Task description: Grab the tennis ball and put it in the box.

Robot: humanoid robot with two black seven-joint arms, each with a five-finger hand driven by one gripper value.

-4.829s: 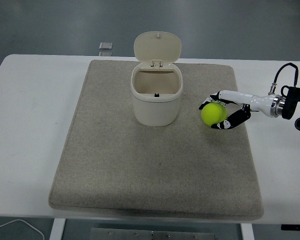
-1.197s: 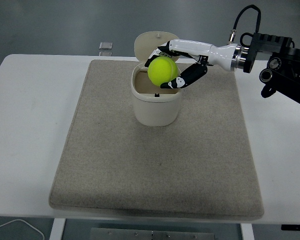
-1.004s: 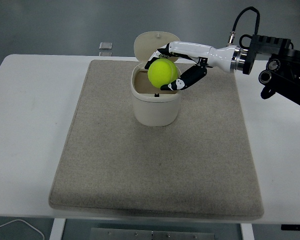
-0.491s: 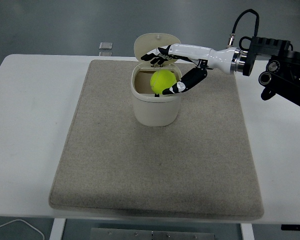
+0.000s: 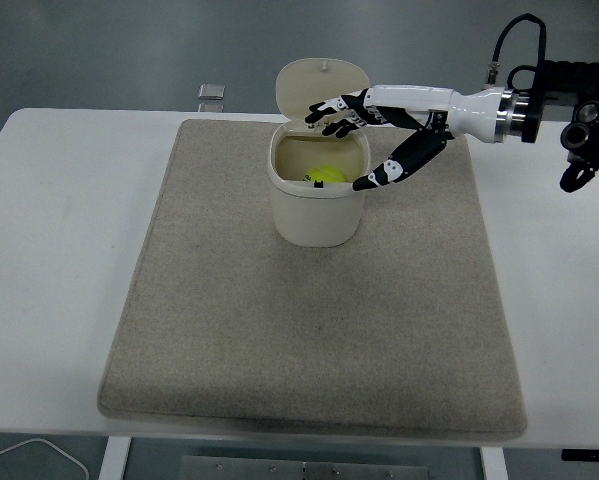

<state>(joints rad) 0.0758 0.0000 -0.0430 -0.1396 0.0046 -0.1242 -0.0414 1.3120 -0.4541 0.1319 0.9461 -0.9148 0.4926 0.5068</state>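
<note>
Inside the open cream box [image 5: 319, 200], a yellow tennis ball [image 5: 325, 175]. Above its rim, right hand [image 5: 364, 135], fingers spread, holding nothing.

We are seeing the yellow-green tennis ball [image 5: 325, 175] sitting down inside the box [image 5: 318, 205]. The box is a cream tub standing upright near the mat's far edge, with its lid [image 5: 324, 83] tipped up and open at the back.

Raised lid [image 5: 324, 88] walls the box [image 5: 317, 200] behind; its mouth lies open above
</note>
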